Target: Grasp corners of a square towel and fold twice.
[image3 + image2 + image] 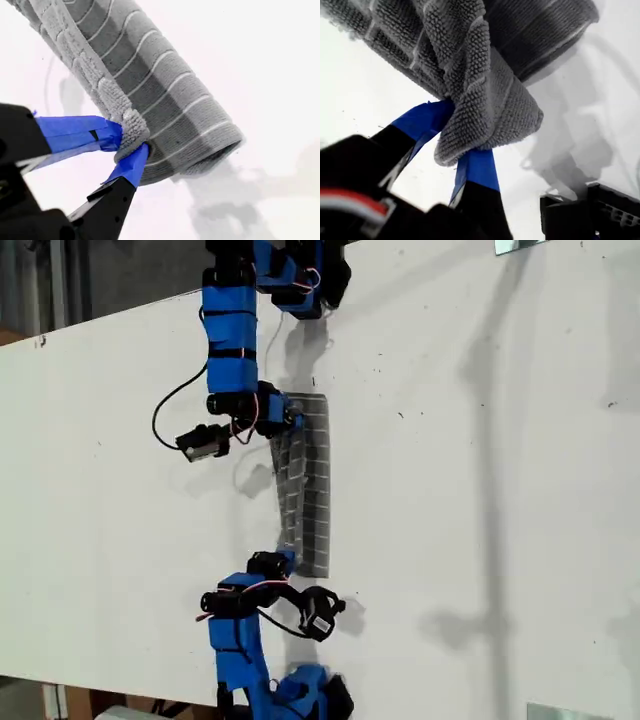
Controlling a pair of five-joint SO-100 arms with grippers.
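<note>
Corners pinched in my first hand (pixel 451 145) and my second hand (pixel 131 145); towel (pixel 306 480) lies half-folded mid-surface (pixel 480 500). I should carry both across level, keeping the fold even.

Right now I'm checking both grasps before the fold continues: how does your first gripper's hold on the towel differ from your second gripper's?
My first gripper pinches a thick, bunched wad of the towel, with a corner flopping past its fingers. My second gripper nips only a thin edge corner, and the cloth beside it curves over in a smooth roll. Both are shut on the towel with blue-taped fingers, lifting one edge off the white table.
</note>
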